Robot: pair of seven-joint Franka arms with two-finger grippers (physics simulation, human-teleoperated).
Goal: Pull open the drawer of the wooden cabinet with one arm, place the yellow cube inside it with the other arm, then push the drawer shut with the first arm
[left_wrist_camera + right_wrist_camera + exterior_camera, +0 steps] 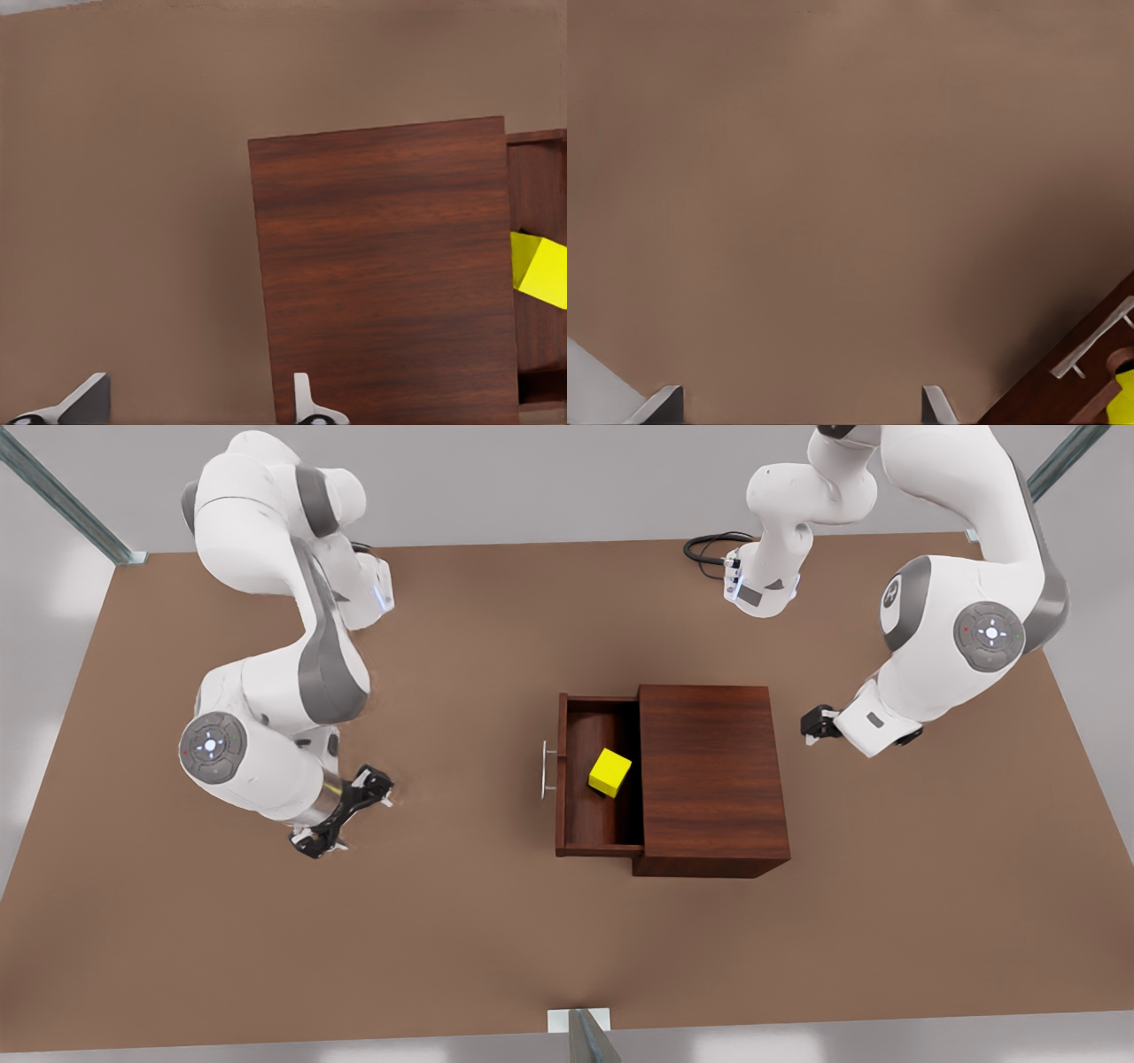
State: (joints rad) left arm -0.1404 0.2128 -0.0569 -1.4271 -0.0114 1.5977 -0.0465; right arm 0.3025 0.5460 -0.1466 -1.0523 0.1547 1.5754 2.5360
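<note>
The wooden cabinet [711, 775] is hiding the back of the drawer [598, 779]; picture edges are cutting off the yellow cube [540, 270].

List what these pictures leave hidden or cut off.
Drawer rear: front view, hidden under the wooden cabinet.
Yellow cube: left wrist view, cut by picture edge.
Left tool, front view's right: fingers behind its wrist.
Right tool, front view's left: fingertips blurred.

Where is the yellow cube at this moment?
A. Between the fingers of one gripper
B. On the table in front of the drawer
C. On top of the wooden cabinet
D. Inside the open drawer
D. The yellow cube lies inside the pulled-out drawer of the wooden cabinet, and both grippers are away from it.
</note>
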